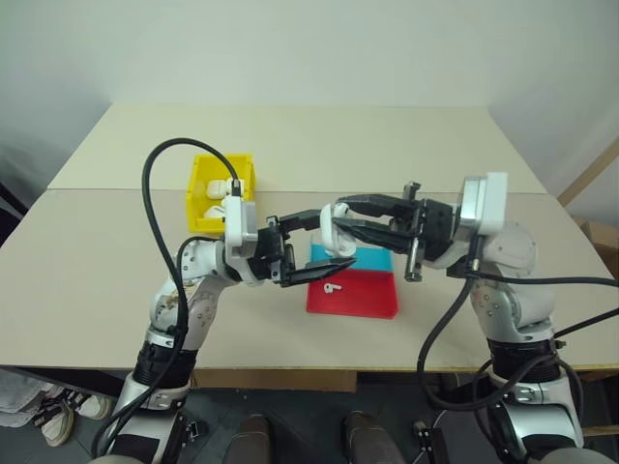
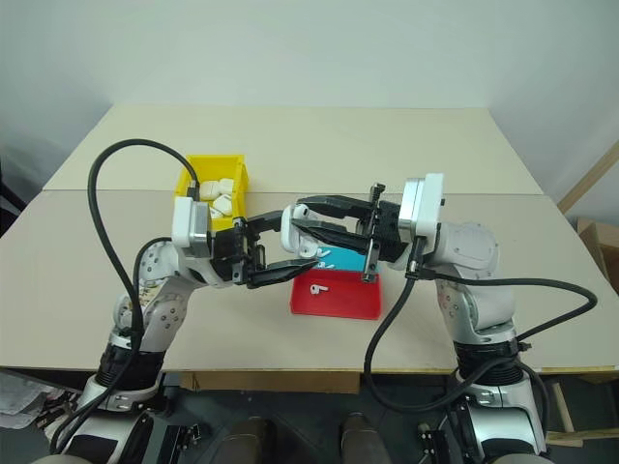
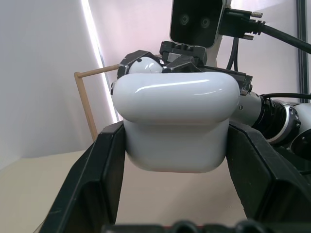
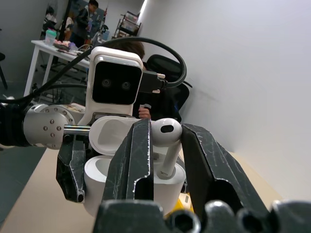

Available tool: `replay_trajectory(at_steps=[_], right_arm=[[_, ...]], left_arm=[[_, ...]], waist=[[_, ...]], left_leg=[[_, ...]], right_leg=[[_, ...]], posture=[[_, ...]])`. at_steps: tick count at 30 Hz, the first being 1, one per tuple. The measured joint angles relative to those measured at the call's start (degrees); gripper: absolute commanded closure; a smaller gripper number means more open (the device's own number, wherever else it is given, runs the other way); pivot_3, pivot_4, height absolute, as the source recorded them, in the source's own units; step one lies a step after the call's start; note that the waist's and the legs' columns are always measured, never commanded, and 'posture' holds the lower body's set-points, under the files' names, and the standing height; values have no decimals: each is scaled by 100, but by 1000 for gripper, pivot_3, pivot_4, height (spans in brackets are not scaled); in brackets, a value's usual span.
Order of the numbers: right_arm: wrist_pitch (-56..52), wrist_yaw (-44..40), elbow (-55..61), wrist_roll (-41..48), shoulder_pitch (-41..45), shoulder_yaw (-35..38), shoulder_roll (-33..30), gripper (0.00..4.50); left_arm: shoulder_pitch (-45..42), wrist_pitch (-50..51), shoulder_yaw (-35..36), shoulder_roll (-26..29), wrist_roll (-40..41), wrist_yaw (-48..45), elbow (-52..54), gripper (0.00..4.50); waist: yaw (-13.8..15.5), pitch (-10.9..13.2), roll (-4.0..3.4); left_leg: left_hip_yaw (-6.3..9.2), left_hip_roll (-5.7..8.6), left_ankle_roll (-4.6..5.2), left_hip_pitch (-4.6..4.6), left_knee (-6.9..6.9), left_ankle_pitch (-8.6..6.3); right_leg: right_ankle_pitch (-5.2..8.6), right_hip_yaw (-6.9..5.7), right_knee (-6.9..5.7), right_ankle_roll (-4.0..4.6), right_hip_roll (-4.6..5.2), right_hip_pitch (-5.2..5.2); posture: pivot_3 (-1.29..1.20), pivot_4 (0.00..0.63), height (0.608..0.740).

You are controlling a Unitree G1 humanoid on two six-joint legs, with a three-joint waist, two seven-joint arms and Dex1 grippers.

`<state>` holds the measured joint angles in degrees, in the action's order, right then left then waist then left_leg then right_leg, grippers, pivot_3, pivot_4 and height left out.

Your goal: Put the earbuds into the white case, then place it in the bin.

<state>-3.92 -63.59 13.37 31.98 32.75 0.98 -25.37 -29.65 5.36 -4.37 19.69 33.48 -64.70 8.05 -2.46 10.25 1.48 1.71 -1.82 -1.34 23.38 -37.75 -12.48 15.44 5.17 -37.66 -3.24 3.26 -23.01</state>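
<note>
Earbud (image 4: 165, 138) in right pincer (image 4: 164, 145)

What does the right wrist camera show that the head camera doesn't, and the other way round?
Right wrist view: the case's lid stands open, and the earbud sits clamped between the right hand's fingers, stem towards the case; people stand at a table behind. Head view: the yellow bin holding white cases, and a second earbud lying on the red tray. Both: the left hand holding the case, the right hand meeting it.
</note>
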Motion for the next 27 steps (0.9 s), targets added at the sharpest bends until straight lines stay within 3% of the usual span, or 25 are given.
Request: replay_trajectory(at_steps=[6,16,21,27], right_arm=[[141,38,-43,-101,-1,-12,-75,1561],[197,21,-43,-116,-1,-13,-138,1561],[-393,54,-41,142,73,185,-685,1561],[-1519,-45,-762,-472,1535,-379,-1621,1561]], left_arm=[[2,-19,5,4,-52,-11,-19,1726],[13,-40,5,-2,-96,-7,-43,1726],[372,-308,252,391,-190,-188,-66,1726],[1083,-671,596,1007,-277,-556,-113,1726]], waist=[[1,0,0],[2,0,0],[-12,1,-2],[-26,5,-9]], left_leg=[[0,0,0,1,0,0],[0,0,0,0,0,0],[-1,-1,0,-1,2,0],[-15,-6,0,-11,6,0]], right_leg=[[0,0,0,0,0,0],[0,0,1,0,0,0],[0,3,-2,0,-1,-3],[-1,11,-1,3,-2,-6]], posture=[[0,150,740],[0,150,740],[0,150,740],[0,150,740]])
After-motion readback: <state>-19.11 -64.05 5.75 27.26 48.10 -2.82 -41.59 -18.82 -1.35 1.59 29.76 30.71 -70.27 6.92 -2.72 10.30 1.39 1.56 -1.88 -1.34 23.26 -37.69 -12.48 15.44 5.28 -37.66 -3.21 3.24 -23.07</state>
